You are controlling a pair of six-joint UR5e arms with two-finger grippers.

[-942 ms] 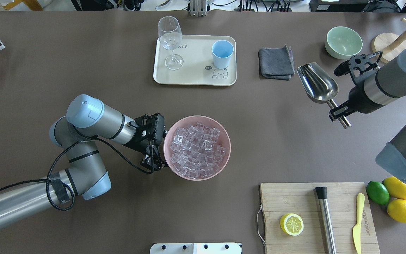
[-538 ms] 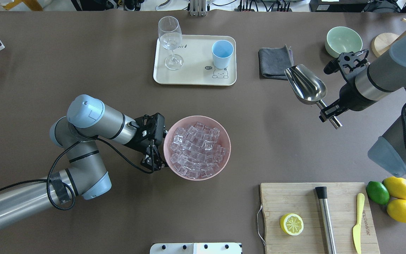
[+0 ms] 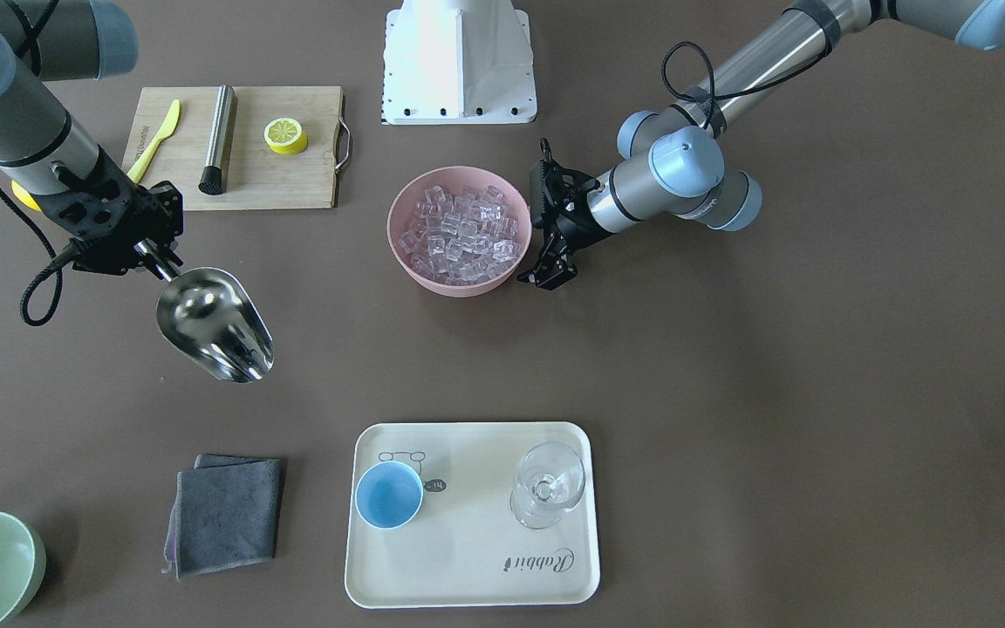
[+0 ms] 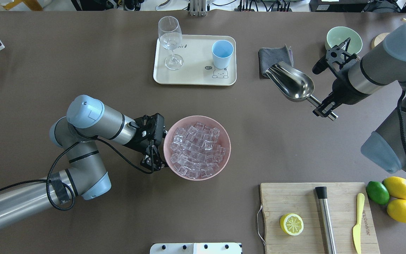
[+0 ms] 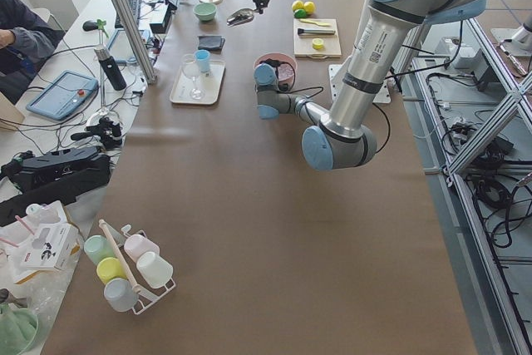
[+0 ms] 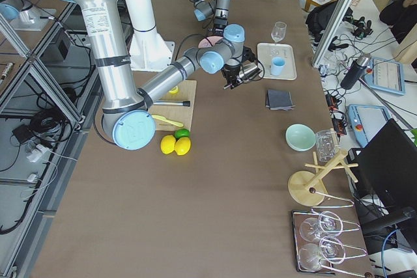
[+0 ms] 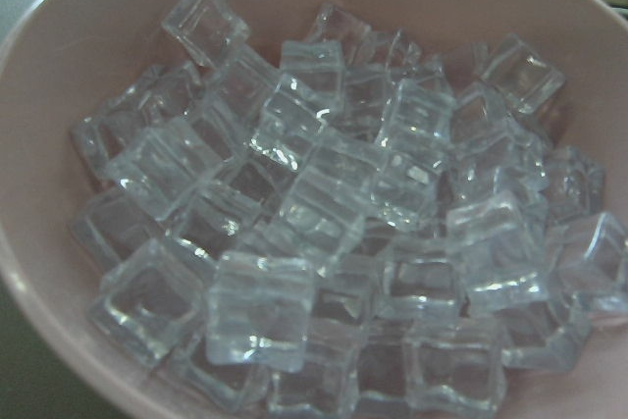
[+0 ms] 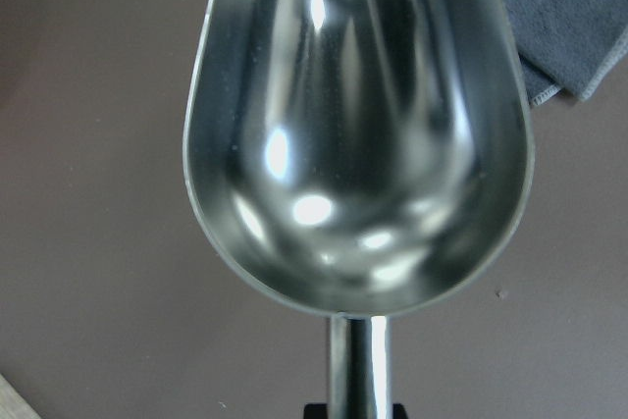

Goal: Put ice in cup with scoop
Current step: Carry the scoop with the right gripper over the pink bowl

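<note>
Inside a robotics research lab: a left arm (image 4: 93, 118) and a right arm (image 4: 386, 65) stand at a white pedestal (image 6: 140, 11) beside a long brown desk (image 5: 249, 230), fenced by aluminium struts (image 5: 125, 14). At the upper left of the side view an operator (image 5: 25, 39) sits near a teach pendant (image 5: 62, 93) and a keyboard (image 5: 133, 6); cables (image 6: 39, 122) coil on the floor at the left edge of the opposite view. A steel scoop (image 4: 291, 83), lemons (image 4: 399, 188) and a cutting board (image 4: 305, 201) sit among the hardware.
</note>
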